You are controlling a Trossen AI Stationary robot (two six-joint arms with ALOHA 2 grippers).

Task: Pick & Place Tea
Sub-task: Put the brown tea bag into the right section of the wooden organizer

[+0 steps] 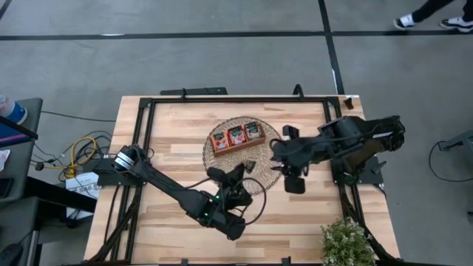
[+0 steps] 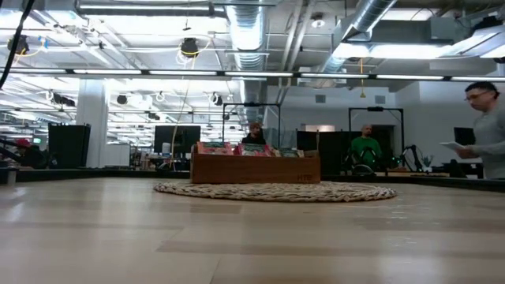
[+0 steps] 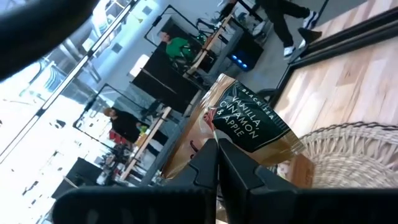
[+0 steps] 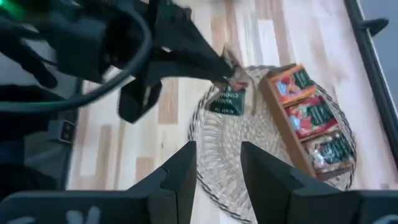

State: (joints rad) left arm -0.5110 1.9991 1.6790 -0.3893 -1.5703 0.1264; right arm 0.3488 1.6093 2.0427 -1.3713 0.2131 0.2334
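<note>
My left gripper [image 1: 247,168] is shut on one tea sachet [image 3: 252,121], dark-labelled with gold edges, above the near part of the round woven mat [image 1: 218,166]. The right wrist view shows this sachet [image 4: 227,98] hanging over the mat [image 4: 224,149]. The brown wooden tray [image 1: 236,150] rests on the mat's far half, with red-orange and darker sachets [image 4: 311,118] in its three compartments. My right gripper [image 4: 217,168] stands open with nothing between its fingers, raised above the mat's right side [image 1: 279,157]. My left gripper pinches one corner of the sachet [image 3: 225,142] between its two fingers. The fingers lie level and come from the table's near side. The sachet is lifted clear of the mat, and in the right wrist view it hangs below the fingertips [image 4: 219,62].
A black rail frame [image 1: 148,111] runs around the wooden table top. A potted plant [image 1: 346,242] stands at the near right corner. In the low view the tray [image 2: 256,168] sits on the mat [image 2: 276,192], with people in the room beyond.
</note>
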